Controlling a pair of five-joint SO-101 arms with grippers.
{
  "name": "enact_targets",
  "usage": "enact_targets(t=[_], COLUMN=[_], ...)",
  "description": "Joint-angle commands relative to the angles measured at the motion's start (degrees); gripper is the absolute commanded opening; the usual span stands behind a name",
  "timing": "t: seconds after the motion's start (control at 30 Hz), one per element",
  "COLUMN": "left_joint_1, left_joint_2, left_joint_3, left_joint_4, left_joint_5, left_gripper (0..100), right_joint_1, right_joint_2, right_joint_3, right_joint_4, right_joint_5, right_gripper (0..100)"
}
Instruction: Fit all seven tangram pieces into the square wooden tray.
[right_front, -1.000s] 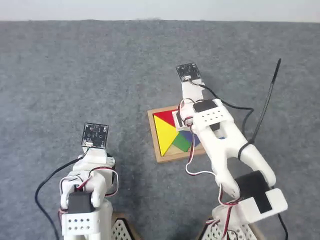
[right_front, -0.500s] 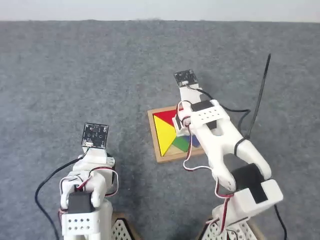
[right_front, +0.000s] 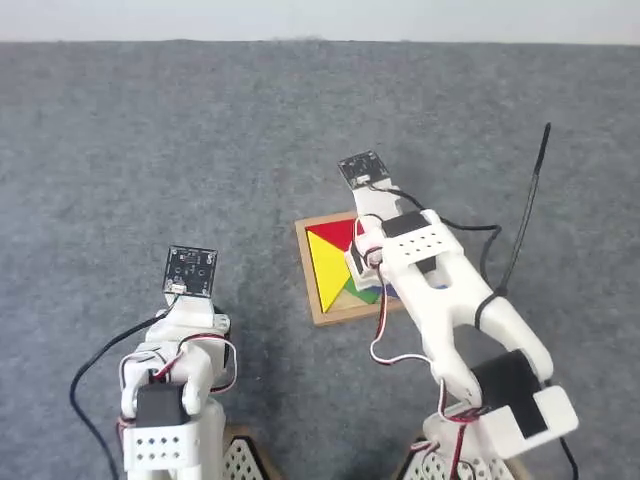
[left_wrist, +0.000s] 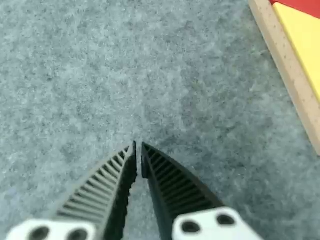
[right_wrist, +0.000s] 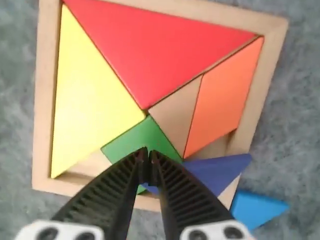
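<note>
**While the right gripper (right_wrist: 147, 150) hangs above the tray (right_wrist: 42, 100), one light blue triangle (right_wrist: 255, 207) lies outside it**

Where the scene is viewed from above, the square wooden tray is found on the grey mat (right_front: 150, 130) near the middle of the table. Its right half is covered by the right arm. In the right wrist view, a red triangle (right_wrist: 155, 50) and a yellow triangle (right_wrist: 85, 110) are seen laid flat inside the tray, edge to edge. An orange parallelogram (right_wrist: 222, 95) is set along one wall, beside the red piece. A green square (right_wrist: 142, 142) is placed at the point where the two large triangles meet. Between red, orange and green a wood-coloured patch (right_wrist: 177, 117) is seen; whether it is a piece or bare floor cannot be told.

A dark blue triangle (right_wrist: 215, 170) is lodged at one corner, its tip appearing to reach across the rim. The light blue triangle is left on the mat just beside that corner.

The right gripper's fingers are drawn almost together, with a slim gap and nothing seen between them. Their tips are held over the green square; contact cannot be judged.

The left gripper (left_wrist: 138, 145) is held over bare mat, well apart from the tray's rim. Its fingers are likewise nearly closed, and nothing is gripped.
</note>
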Motion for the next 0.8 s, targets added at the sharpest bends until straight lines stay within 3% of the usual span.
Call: enact_targets(t=[0.0,0.4,0.6,0.77], left_joint_1=[0.3,0.3,0.3,0.3], left_joint_2=[-0.9,-0.9,-0.9,-0.9], left_joint_3=[-0.6,-0.6,-0.6,-0.6], left_joint_4=[0.2,0.2,0.2,0.2], left_joint_5=[-0.1,-0.1,-0.1,-0.1], left_gripper=[2,2,2,2], right_joint_1=[0.0,0.7,9.8,12.9], right_joint_2=[-0.9,-12.5,-19.4,-14.9], right_joint_3=[-0.4,4.7,5.6,8.1], right_joint_4=[-0.3,0.0,3.6,6.0], right_joint_5=[2.3,4.9,5.3,8.8], right_gripper=[0.7,0.7,0.7,0.7])
